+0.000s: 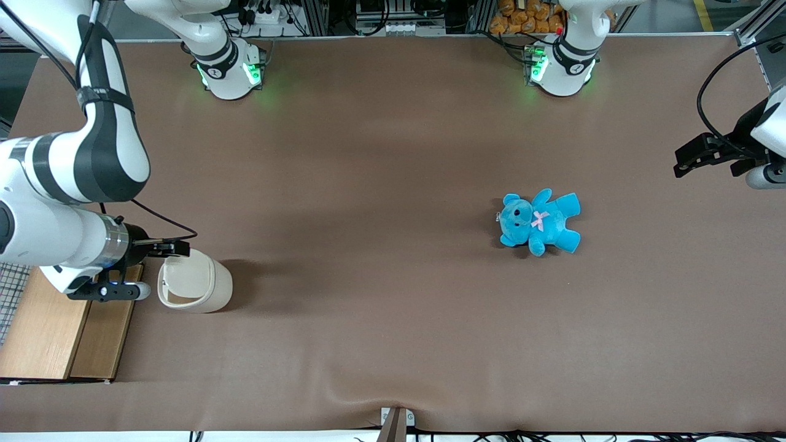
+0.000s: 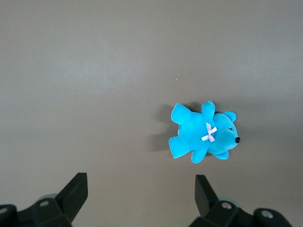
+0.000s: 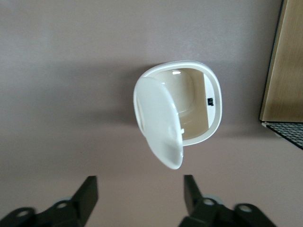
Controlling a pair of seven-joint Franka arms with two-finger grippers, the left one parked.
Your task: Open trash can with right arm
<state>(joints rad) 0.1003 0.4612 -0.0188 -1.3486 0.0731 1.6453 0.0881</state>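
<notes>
The cream-white trash can stands near the working arm's end of the table. In the right wrist view its lid is swung up and the beige inside of the can shows. The right arm reaches over that end of the table. Its black gripper hangs just above the can's rim, at the edge farther from the front camera. In the right wrist view the gripper is open and empty. Its fingers stand wide apart, clear of the lid.
A wooden box lies beside the trash can at the table's edge; it also shows in the right wrist view, with a wire mesh by it. A blue teddy bear lies toward the parked arm's end.
</notes>
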